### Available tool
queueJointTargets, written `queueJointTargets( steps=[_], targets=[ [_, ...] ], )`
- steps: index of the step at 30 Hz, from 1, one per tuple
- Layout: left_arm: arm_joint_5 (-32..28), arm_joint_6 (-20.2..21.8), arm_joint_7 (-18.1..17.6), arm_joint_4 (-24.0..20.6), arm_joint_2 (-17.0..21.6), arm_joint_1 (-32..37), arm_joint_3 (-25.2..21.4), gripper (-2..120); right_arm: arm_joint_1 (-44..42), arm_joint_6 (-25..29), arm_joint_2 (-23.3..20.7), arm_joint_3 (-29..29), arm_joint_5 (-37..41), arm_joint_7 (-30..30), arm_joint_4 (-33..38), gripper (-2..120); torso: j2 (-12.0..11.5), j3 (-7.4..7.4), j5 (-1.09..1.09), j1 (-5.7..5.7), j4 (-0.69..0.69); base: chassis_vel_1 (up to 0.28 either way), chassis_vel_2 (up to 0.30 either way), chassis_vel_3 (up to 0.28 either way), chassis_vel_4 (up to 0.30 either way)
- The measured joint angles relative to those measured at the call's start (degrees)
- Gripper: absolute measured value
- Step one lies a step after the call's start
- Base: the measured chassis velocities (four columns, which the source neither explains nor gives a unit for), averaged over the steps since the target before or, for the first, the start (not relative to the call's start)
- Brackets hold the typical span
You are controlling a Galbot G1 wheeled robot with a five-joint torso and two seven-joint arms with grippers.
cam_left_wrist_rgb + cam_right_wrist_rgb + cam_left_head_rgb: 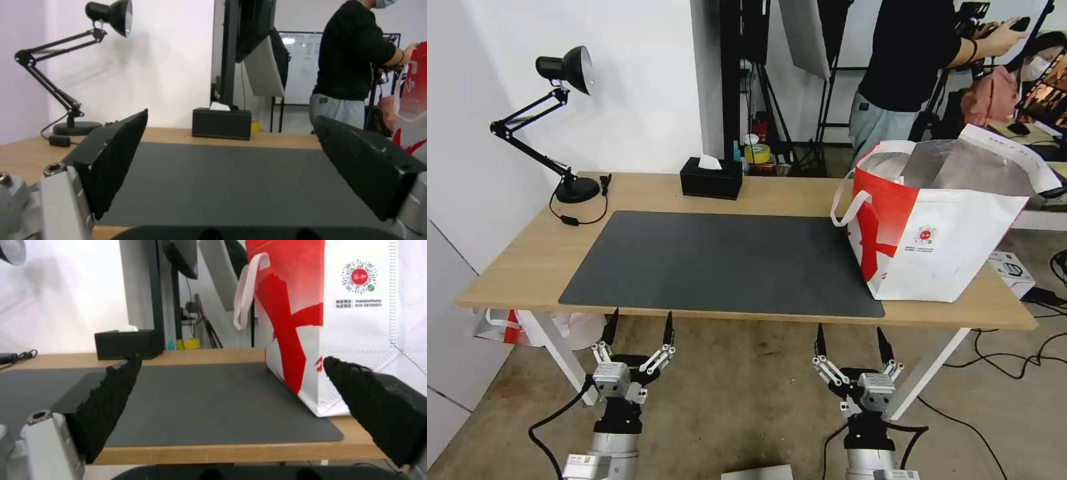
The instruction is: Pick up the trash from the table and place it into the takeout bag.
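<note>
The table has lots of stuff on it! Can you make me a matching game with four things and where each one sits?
Things:
1. takeout bag
2. desk lamp
3. tissue box
4. dark grey mat

Places:
A. far edge of the table, near the middle
B. flat across the middle of the tabletop
C. robot's right end, partly on the mat
D. far corner on the robot's left

Pairs: 1-C, 2-D, 3-A, 4-B

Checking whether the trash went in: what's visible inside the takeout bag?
Inside the takeout bag, only silver foil lining shows through the open top; its lower interior is hidden by its walls, so any contents can't be seen.
</note>
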Motion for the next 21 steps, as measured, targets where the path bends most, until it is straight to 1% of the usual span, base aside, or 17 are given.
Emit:
queueJointTargets(
  steps=[21],
  targets=[
    [0.0, 0.0, 0.0, -0.02, 0.0, 0.0, 0.0, 100, 0.0, 0.0, 0.0, 0.0, 0.0, 0.0, 0.0, 100, 0.0, 0.0, 0.0, 0.0, 0.0, 0.0, 0.0, 0.0, 0.0]
  ],
)
